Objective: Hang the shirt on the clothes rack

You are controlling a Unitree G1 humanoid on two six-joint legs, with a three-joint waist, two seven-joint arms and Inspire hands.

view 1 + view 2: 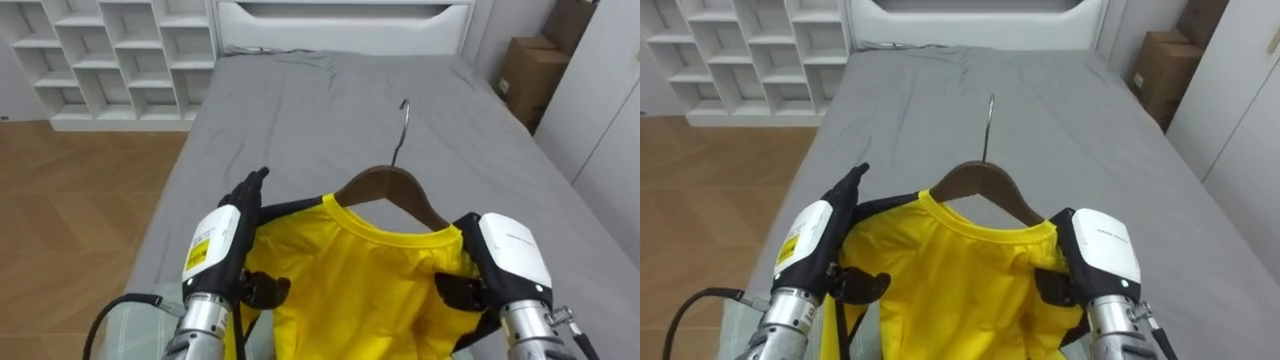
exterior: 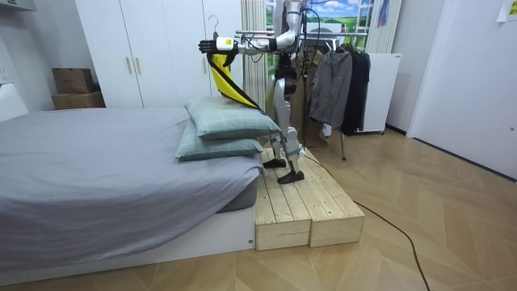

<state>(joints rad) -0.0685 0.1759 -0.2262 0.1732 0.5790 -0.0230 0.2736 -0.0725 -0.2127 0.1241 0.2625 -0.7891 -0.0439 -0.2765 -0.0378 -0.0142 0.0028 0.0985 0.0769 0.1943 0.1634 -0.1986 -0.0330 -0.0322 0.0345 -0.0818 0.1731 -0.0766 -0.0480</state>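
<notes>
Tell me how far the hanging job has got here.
Done: the yellow shirt sits on the wooden hanger, collar round its neck. In hand: right hand carries it by one shoulder above the bed. Left: the clothes rack stands behind the robot, so turning and hooking the hanger there remains.

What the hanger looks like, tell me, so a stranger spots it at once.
Over the grey bed, a yellow shirt is spread between the left hand and right hand. The hanger rises from its collar: curved brown wood with a thin metal hook, hard against the soft cloth.
</notes>
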